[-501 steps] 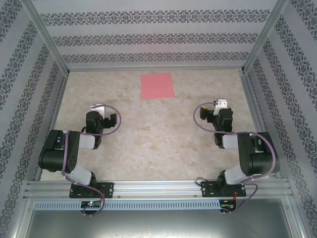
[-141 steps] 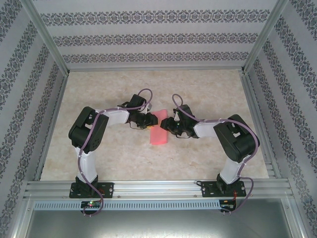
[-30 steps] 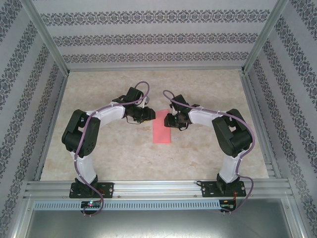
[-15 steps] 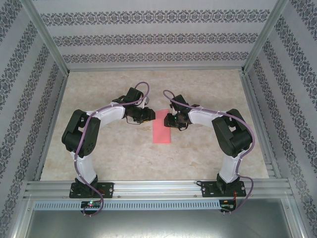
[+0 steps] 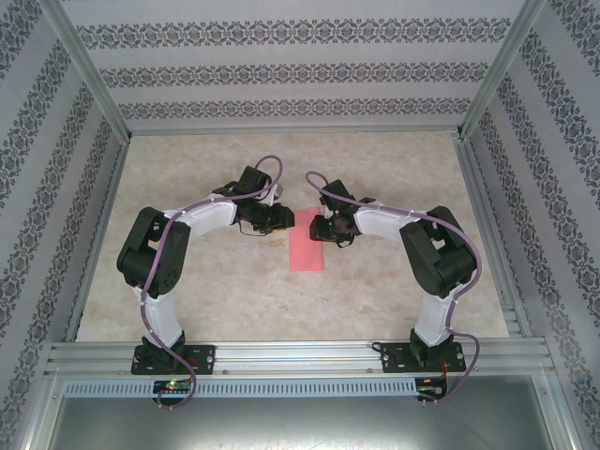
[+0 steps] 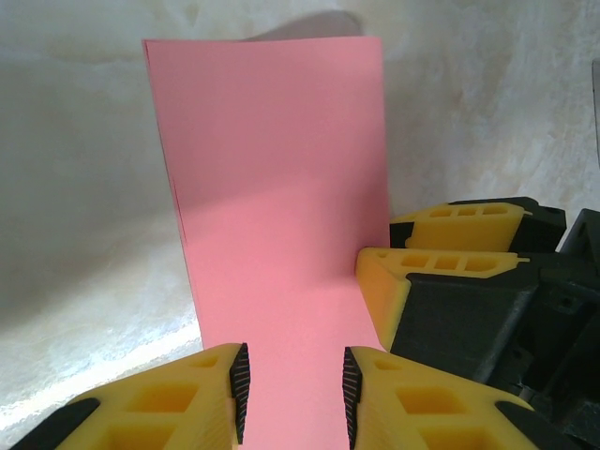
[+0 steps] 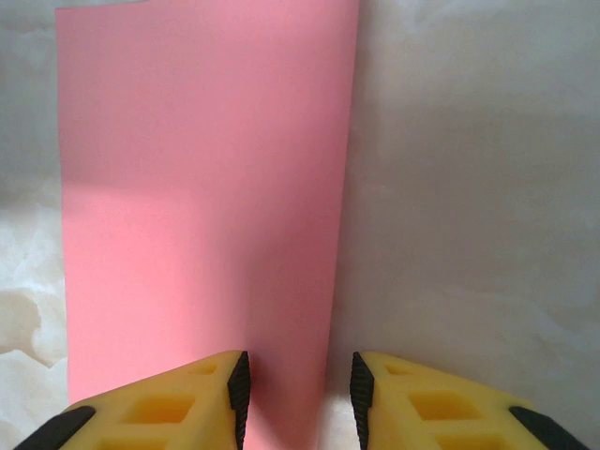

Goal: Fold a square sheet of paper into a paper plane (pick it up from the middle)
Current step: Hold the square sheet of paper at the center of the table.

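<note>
Lying flat on the table point(image 5: 216, 281) is the sheet point(image 5: 307, 248) — already doubled into a narrow pink strip, sitting midway between the two arms with its length running away from their bases. Along its left edge in the left wrist view a thin second line is showing, so the two layers are probably not sitting quite flush.

The left gripper point(image 6: 292, 384) is hovering low over one end of the strip, its fingers apart with bare paper showing in the gap and nothing pinched. The right gripper point(image 7: 298, 384) is standing the same way, fingers apart, straddling a long edge of the strip. In the left wrist view its yellow fingers point(image 6: 441, 272) are sitting right at the strip's side; whether they are touching it I cannot tell.

The step in hand is looking like setting the centre crease. Doing it well is meaning one gripper pinning the strip flat while the other is pressing along the folded edge in one slow pass. It also means staying low enough to flatten the paper without snagging the loose layers.
</note>
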